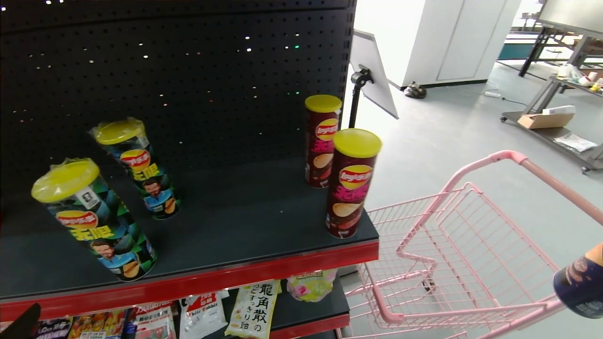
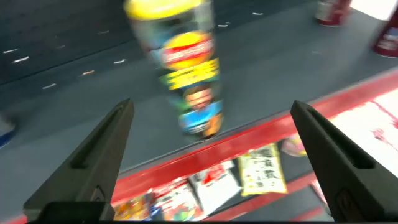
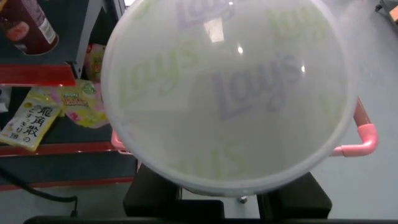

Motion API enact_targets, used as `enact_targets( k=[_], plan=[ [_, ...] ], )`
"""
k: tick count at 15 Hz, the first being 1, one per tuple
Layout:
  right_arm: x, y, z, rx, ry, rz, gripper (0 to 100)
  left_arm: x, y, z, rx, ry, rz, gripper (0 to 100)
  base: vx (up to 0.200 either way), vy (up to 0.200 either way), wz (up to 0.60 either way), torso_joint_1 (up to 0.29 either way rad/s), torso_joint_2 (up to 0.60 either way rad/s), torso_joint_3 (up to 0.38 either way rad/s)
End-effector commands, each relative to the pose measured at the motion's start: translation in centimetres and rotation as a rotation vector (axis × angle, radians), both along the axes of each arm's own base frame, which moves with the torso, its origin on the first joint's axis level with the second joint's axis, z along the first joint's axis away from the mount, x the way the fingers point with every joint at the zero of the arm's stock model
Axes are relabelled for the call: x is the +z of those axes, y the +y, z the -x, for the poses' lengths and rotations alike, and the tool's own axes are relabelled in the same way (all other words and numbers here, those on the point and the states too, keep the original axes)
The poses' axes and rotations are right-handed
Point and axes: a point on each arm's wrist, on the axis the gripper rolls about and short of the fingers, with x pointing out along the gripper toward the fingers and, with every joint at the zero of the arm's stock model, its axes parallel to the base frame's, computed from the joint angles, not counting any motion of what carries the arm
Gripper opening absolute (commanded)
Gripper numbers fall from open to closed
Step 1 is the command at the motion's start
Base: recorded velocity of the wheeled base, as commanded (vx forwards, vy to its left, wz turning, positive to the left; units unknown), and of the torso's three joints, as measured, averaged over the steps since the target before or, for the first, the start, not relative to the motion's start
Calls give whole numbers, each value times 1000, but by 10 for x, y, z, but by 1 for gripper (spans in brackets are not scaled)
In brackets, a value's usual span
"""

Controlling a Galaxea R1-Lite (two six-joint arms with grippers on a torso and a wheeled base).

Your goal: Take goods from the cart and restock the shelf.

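Black pegboard shelf (image 1: 226, 226) with a red front edge across the left and centre of the head frame, four chip cans standing on it: near green can (image 1: 94, 219) and far green can (image 1: 139, 167) at left, two dark red cans (image 1: 351, 183) at right. Pink cart (image 1: 471, 245) at lower right. Left gripper (image 2: 211, 168) spread wide, facing the near green can. Right gripper (image 3: 227, 202) pinching a dark blue chip can (image 1: 582, 282) at the right edge of the frame, just below the cart's handle

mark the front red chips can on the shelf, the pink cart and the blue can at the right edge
front red can (image 1: 352, 188), head view, on its label at mid body
pink cart (image 1: 506, 156), head view, on the top handle bar
blue can (image 1: 580, 280), head view, on its side wall
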Motion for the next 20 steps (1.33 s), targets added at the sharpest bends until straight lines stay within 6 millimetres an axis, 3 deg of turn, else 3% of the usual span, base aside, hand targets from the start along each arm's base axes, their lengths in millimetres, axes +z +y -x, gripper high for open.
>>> enact_targets(
  k=[1,5,14,18,20],
  plan=[
    [-1,0,-1,0,6,1,0,0,0,0,0,0,0,100,0,0,600,7,-2,-2],
    [-4,0,2,1,-1,2,0,-1,0,-1,6,11,-4,100,0,0,600,10,2,2],
    [-13,-2,18,-29,-37,-14,0,-4,0,-2,10,23,-89,100,0,0,0,0,0,0],
    [-21,-2,23,-28,-40,-16,0,-6,1,1,17,32,-95,100,-200,0,0,8,6,0],
    [-23,-2,24,-28,-38,-16,0,-5,1,1,14,29,-94,100,0,0,0,0,0,0]
  ],
)
